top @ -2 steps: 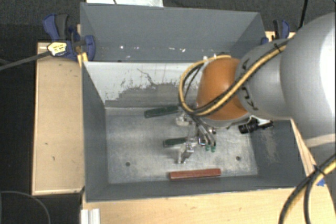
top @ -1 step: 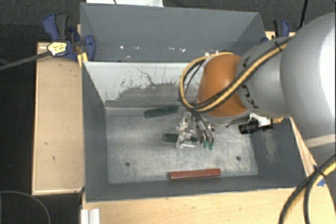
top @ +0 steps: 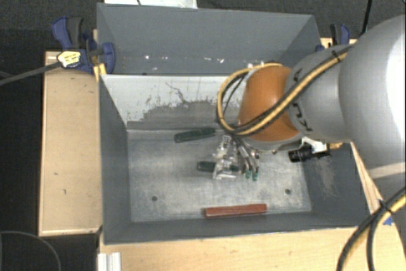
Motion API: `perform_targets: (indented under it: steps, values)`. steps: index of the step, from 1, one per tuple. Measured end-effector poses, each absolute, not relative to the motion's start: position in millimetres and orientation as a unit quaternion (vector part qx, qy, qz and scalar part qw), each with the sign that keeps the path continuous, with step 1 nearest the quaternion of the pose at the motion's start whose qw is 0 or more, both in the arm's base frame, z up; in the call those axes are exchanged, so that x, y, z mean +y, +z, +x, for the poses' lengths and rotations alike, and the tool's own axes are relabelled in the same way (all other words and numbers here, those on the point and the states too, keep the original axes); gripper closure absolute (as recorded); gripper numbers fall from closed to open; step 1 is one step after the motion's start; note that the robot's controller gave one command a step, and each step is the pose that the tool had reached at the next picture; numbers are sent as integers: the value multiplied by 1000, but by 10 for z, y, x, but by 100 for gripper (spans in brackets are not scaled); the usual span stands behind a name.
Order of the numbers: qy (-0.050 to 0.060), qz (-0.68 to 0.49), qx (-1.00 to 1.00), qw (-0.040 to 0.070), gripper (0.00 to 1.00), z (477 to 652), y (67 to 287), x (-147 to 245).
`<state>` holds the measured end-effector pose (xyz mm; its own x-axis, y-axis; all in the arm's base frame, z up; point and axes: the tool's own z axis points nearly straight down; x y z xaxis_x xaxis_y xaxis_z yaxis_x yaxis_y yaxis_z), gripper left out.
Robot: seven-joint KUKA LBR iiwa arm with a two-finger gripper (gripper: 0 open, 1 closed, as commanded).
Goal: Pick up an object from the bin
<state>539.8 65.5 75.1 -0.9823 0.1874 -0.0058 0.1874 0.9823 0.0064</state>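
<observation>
The small dark green piece lies on the floor of the grey bin, about the middle, touching or just beside the left side of the gripper. I cannot tell whether it is grasped.

Furthest left on the floor, a dark green stick lies near the foot of the back wall. It is nearly level, its right end a little higher, and it sits above the small piece and apart from it. Towards the front wall, a flat red-brown bar lies lengthwise along the front edge of the floor, below the gripper and well apart from it.

The gripper is low over the floor, its metal parts pointing down and to the left. Whether it stands wide or narrow cannot be told from this angle. Just above it sits the rounded orange cover of the wrist, with yellow and black cables looping round its left side.

To the right, under the edge of the arm, a black stubby thing with a pale end shows. I cannot tell whether it belongs to the robot or lies in the bin.
</observation>
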Motion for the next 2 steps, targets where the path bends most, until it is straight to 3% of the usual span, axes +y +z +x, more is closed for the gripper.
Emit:
perform_targets:
  steps: [2]
  values:
    - [2,93,996,3,100,5398,772,657]
